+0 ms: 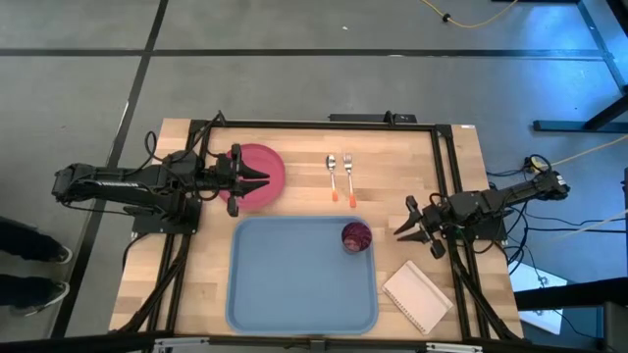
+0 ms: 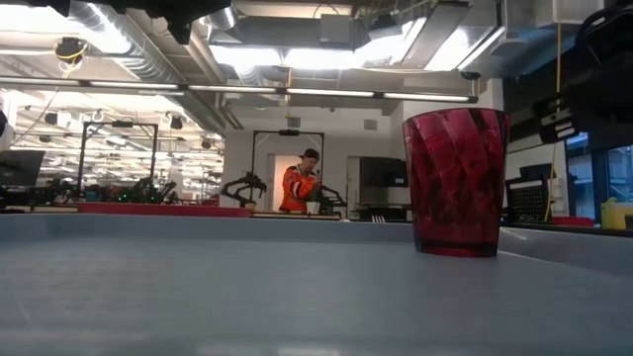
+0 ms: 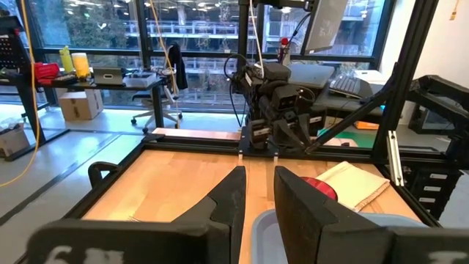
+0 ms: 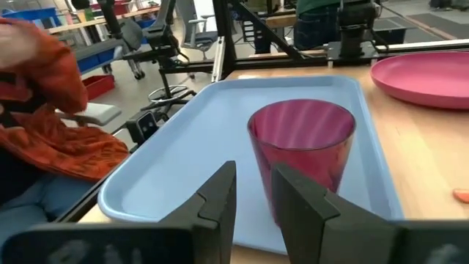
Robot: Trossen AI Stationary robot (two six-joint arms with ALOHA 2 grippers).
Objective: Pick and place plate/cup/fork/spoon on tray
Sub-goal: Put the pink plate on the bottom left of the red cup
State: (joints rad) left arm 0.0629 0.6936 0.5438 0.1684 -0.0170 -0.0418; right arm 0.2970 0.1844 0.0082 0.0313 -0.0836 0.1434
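Left gripper (image 1: pixel 263 177) over round pinkish-red plastic plate (image 1: pixel 267 169), fingers slightly parted, empty. Advice: pinch rim squarely, lift flat toward light blue rectangular tray (image 1: pixel 285 284).

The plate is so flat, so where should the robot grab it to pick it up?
Probably by its rim. The plate lies flat on the wood, so only the raised edge gives fingers something to pinch. The left gripper is above it already, so the near left edge, reached from above, looks easiest.

Bright overhead ceiling lights — soft shadows, window glare; wrist-view foreground blurred.
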